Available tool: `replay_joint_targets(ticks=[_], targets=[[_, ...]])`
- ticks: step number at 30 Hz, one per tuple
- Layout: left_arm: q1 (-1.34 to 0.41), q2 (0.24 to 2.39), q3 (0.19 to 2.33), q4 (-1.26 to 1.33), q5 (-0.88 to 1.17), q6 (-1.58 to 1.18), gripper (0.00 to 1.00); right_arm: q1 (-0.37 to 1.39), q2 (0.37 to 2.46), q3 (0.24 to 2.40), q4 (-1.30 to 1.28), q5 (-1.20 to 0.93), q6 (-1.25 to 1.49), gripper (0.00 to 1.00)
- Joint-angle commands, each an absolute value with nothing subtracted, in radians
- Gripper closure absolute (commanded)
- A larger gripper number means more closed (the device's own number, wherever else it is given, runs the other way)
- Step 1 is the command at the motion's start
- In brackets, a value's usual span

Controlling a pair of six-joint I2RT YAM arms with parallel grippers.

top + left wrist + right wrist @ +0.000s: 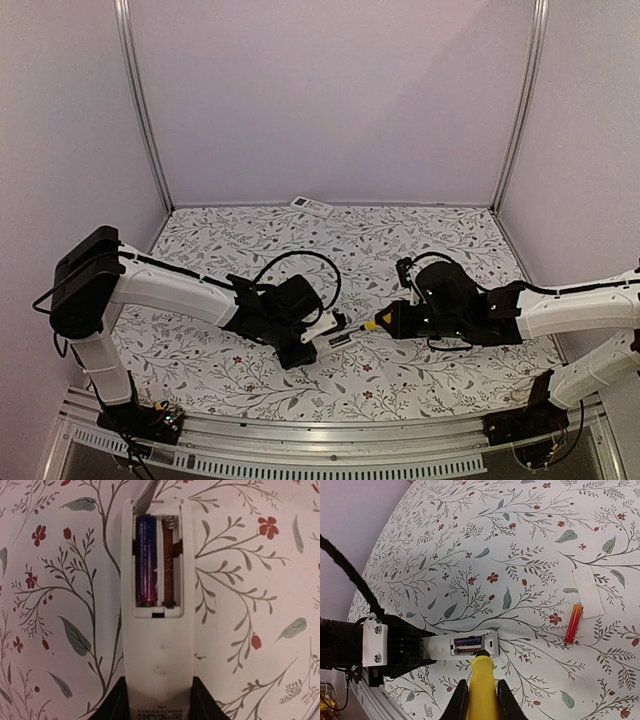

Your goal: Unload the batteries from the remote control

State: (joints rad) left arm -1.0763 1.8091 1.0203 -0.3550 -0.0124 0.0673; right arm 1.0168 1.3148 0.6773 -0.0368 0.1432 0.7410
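Roughly halfway: the reddish battery (pixel 574 623) lies on the table (pixel 530 540), at three o'clock from the remote control (pixel 157 645) in the right wrist view. The left gripper (pixel 158 707) pinches the remote, and the dark battery (pixel 146 560) sits in its bay. The right gripper (pixel 481 700) clamps the screwdriver (pixel 482 675).

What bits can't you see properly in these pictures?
- Buttons of the remote: face down in every view.
- Tip of the screwdriver: right wrist view, mostly behind its yellow handle.
- The left gripper's fingers: left wrist view, cut off by the bottom edge.
- The far remote: top view, too small to read.
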Motion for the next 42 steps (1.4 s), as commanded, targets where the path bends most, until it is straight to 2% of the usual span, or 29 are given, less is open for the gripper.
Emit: replay_joint_targets(ticks=[1, 13, 26, 35, 42], targets=[[-1.105, 1.85, 1.019, -0.38, 0.006, 0.075, 0.8, 1.025, 1.337, 0.675, -0.068, 0.149, 0.742, 1.0], [-1.105, 1.851, 1.019, -0.381, 0.003, 0.076, 0.8, 1.037, 1.33, 0.696, -0.093, 0.135, 0.746, 1.0], [-1.107, 1.851, 1.022, -0.385, 0.002, 0.071, 0.8, 1.039, 1.351, 0.732, -0.146, 0.025, 0.792, 1.0], [-1.107, 1.86, 1.041, -0.394, 0.003, 0.026, 0.8, 1.068, 1.226, 0.674, -0.069, 0.156, 0.885, 1.0], [-1.106, 1.86, 1.05, -0.406, -0.027, 0.011, 0.8, 1.09, 1.275, 0.669, -0.039, 0.168, 0.938, 1.0]])
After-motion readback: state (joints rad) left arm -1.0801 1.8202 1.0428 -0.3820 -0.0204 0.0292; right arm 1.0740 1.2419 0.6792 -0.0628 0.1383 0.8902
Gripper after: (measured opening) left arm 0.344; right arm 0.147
